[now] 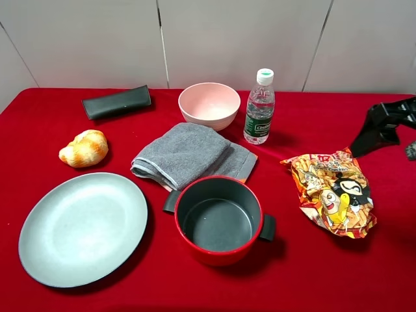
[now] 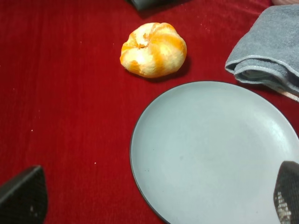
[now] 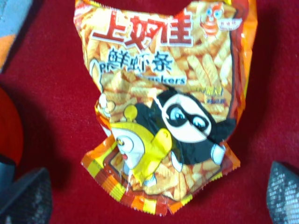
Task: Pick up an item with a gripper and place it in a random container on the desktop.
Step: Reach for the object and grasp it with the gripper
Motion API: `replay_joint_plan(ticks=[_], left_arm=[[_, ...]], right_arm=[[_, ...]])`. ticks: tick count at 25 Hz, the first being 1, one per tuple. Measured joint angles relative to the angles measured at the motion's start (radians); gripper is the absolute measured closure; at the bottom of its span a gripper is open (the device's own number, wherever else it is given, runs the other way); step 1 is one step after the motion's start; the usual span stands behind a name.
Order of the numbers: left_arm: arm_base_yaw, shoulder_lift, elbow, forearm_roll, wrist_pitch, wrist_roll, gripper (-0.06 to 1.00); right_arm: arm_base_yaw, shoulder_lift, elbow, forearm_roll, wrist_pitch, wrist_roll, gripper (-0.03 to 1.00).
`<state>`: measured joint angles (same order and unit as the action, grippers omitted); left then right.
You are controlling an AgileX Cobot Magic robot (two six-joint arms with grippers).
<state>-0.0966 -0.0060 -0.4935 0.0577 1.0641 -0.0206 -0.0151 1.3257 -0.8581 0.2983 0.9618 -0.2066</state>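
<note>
The snack bag [image 1: 333, 192], crinkly orange and yellow with a cartoon character, lies flat on the red desktop [image 1: 305, 273] at the right. It fills the right wrist view [image 3: 163, 107]. My right gripper [image 1: 382, 129] hovers just behind and right of the bag; its fingers [image 3: 28, 198] stand wide apart and touch nothing. The grey-blue plate [image 1: 81, 227] sits at the front left with nothing on it. My left gripper [image 2: 154, 198] hangs open short of the plate's [image 2: 210, 154] near edge and is out of the exterior view.
A red pot [image 1: 221, 221] with a grey inside stands front centre, a folded grey towel [image 1: 188, 153] behind it. A pink bowl [image 1: 209, 104], a water bottle [image 1: 259, 107], a dark case [image 1: 117, 102] and a bread roll [image 1: 84, 147] lie farther back.
</note>
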Motion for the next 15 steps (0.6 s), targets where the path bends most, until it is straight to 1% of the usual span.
replay_joint_plan(ticks=[7, 15], left_arm=[[0.0, 0.0, 0.0, 0.0, 0.0, 0.0, -0.01], [0.0, 0.0, 0.0, 0.0, 0.0, 0.0, -0.01]], right_arm=[[0.0, 0.064, 0.0, 0.016, -0.068, -0.028, 0.27], [0.0, 0.147, 0.0, 0.019, -0.123, -0.05, 0.27]])
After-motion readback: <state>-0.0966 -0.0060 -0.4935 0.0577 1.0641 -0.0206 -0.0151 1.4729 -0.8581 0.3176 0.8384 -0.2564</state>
